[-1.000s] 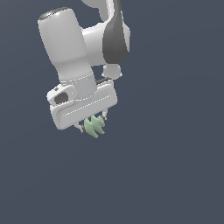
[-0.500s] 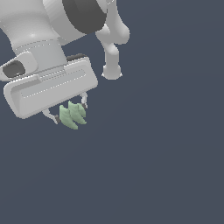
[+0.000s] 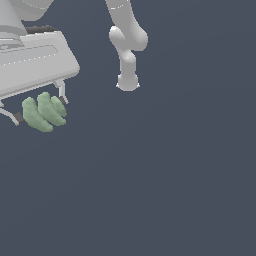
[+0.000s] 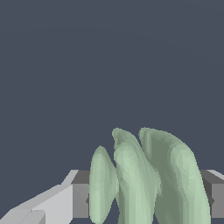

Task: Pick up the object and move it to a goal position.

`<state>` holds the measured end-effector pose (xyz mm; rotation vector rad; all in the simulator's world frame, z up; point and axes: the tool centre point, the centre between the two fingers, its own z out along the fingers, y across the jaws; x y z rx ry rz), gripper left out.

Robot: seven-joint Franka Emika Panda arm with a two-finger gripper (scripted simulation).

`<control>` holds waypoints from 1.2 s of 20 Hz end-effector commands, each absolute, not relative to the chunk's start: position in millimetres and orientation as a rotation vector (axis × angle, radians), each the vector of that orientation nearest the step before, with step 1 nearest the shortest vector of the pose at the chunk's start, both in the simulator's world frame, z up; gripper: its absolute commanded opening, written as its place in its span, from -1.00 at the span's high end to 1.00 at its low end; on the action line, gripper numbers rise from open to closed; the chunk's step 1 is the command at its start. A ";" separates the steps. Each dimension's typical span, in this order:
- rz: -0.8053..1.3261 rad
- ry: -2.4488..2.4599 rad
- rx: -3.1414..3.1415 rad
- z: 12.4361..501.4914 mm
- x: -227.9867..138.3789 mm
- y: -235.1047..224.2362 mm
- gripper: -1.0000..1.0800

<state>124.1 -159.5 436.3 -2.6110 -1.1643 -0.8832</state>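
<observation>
Exterior view puts me at the upper left corner of its frame, my white body cut off by the top and left edges. My gripper [image 3: 39, 107] hangs below that body with its two thin fingers [image 3: 62, 91] closed in against the object [image 3: 44, 112], one on each side of it. The object is a pale green cluster of rounded, pointed lobes, narrower than my body, and its tips point down and toward the exterior view's right. It is held clear of any surface; I see nothing touching it but my pads.

Room to move is wide. Below the object and out to the exterior view's right there is only flat dark blue-grey, with no edge, wall or rim showing anywhere. On the exterior view's left my far finger sits nearly at the frame's border, so I cannot tell what lies beyond it.

The one other thing in sight is my own arm [image 3: 127, 45], a white jointed column ending in a rounded foot, well apart from the object toward the exterior view's right and higher in the frame.

Wrist view shows the object [image 4: 148, 179] close up, three ridged lobes between my grey pads [image 4: 80, 199], which press its flanks. Past it lies the same plain dark ground.
</observation>
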 end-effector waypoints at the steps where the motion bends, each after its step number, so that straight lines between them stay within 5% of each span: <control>1: -0.912 -1.192 -2.580 451.0 126.3 -169.2 1.00; 24: -1.009 -1.279 -2.470 504.4 137.3 -207.2 1.00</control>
